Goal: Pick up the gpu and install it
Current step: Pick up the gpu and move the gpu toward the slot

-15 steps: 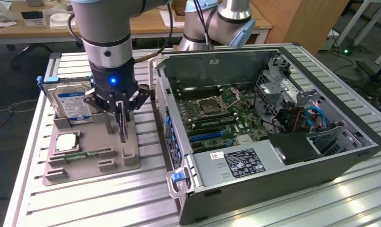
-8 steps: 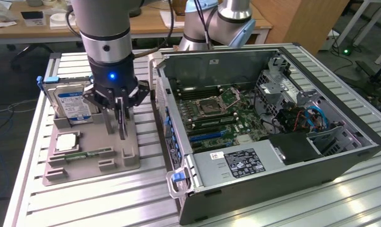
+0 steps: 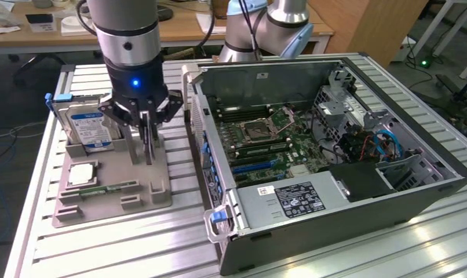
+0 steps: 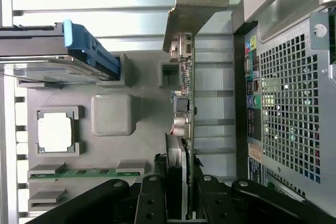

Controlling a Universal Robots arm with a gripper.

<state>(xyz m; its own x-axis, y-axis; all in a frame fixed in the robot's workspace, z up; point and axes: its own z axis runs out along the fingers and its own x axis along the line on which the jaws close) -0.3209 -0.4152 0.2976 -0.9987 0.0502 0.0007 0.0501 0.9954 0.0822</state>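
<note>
Your jaws grip the gpu (image 4: 187, 103), held on edge between them with its metal bracket (image 4: 197, 3) jutting out ahead of them. Keep the card plumb and the pinch square (any tilt could bind it) above the grey holder tray (image 3: 102, 205) beneath the jaws.

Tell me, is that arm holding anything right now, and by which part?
Yes: the gpu, standing on edge. The fingers pinch its two flat faces near the end away from its metal bracket.
</note>
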